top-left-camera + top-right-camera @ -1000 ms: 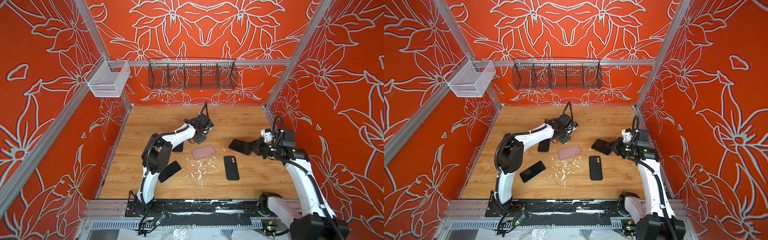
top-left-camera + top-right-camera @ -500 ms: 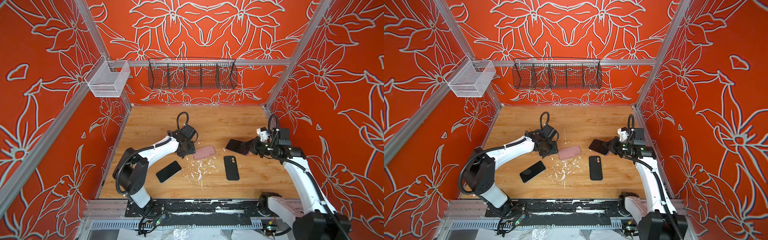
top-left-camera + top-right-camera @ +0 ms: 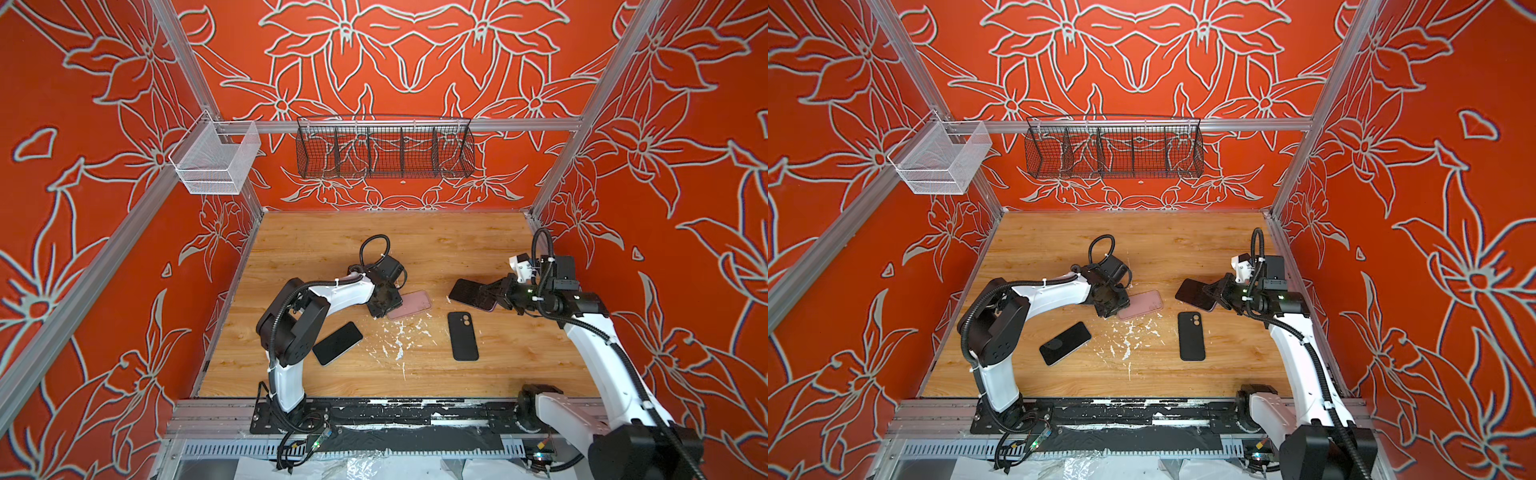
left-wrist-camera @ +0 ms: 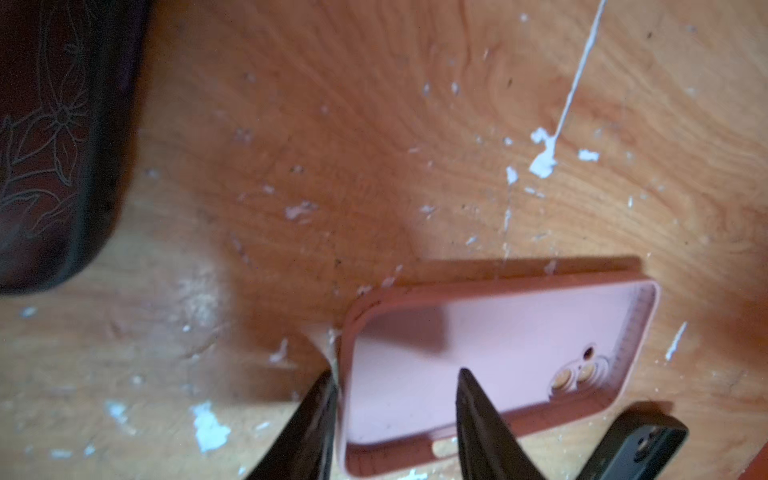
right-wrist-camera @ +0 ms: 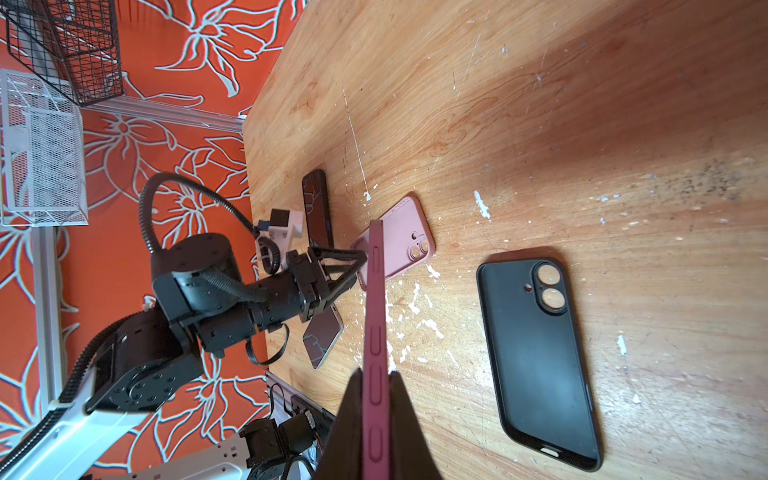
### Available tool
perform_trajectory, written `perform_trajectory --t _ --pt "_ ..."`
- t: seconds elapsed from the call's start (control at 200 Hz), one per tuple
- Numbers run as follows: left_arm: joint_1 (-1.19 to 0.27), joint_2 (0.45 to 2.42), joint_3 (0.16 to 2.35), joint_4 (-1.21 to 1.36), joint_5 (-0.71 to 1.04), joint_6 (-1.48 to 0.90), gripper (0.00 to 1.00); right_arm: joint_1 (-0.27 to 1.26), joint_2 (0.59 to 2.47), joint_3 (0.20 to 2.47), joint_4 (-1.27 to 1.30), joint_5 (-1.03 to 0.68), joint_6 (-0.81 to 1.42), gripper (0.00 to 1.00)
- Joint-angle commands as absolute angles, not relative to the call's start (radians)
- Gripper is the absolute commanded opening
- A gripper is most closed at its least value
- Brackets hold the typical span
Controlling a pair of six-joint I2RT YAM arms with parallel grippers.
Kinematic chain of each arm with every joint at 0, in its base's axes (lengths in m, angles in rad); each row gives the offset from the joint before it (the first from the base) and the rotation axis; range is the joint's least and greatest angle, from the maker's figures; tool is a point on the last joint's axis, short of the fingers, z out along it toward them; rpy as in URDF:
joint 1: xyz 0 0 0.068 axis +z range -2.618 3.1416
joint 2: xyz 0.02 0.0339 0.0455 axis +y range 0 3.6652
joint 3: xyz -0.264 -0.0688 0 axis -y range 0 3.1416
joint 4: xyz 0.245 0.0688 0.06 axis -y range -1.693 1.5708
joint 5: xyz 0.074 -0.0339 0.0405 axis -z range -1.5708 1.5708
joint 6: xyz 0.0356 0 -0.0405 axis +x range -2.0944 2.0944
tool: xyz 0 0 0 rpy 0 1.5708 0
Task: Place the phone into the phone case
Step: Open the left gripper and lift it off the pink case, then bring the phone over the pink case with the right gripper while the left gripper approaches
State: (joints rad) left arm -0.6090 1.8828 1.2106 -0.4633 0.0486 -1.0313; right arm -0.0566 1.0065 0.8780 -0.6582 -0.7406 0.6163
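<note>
Orange flowered walls around a scuffed wooden table (image 3: 415, 249); my left claw (image 4: 395, 374) has swung down from farther back onto the pink case (image 4: 498, 353) and is narrowing, one finger outside its end wall, one inside, not yet pinching; I judge the case is about to be steadied. My right claw (image 5: 376, 372) stays clamped on the phone (image 5: 374, 291); dark face, plum edge with buttons, raised off the table, jutting ahead of the claw, near the case, not touching.
</note>
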Motion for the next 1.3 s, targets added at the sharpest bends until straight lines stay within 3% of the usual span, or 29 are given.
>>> perform_trajectory --t 0.0,0.065,0.365,0.726,1.041,1.296 --pt "-0.616 1.935 1.229 -0.568 -0.066 -0.994 0.33 -0.051 0.980 0.885 -0.643 -0.738 0.613 0.00" --pt "-0.615 1.949 1.244 -0.602 -0.101 -0.955 0.21 -0.051 0.981 0.888 -0.646 -0.737 0.614 0.00" --pt "-0.619 1.958 1.296 -0.673 -0.187 -0.732 0.00 -0.030 0.995 0.918 -0.655 -0.739 0.602 0.00" --pt "-0.618 1.933 1.261 -0.585 -0.049 -0.536 0.00 0.208 1.121 0.920 -0.602 -0.724 0.575 0.00" --pt "-0.617 1.893 1.220 -0.523 0.005 -0.532 0.00 0.323 1.307 0.927 -0.471 -0.770 0.587 0.00" --pt "-0.563 1.750 1.171 -0.494 0.021 -0.570 0.26 0.327 1.485 1.053 -0.469 -0.833 0.546 0.00"
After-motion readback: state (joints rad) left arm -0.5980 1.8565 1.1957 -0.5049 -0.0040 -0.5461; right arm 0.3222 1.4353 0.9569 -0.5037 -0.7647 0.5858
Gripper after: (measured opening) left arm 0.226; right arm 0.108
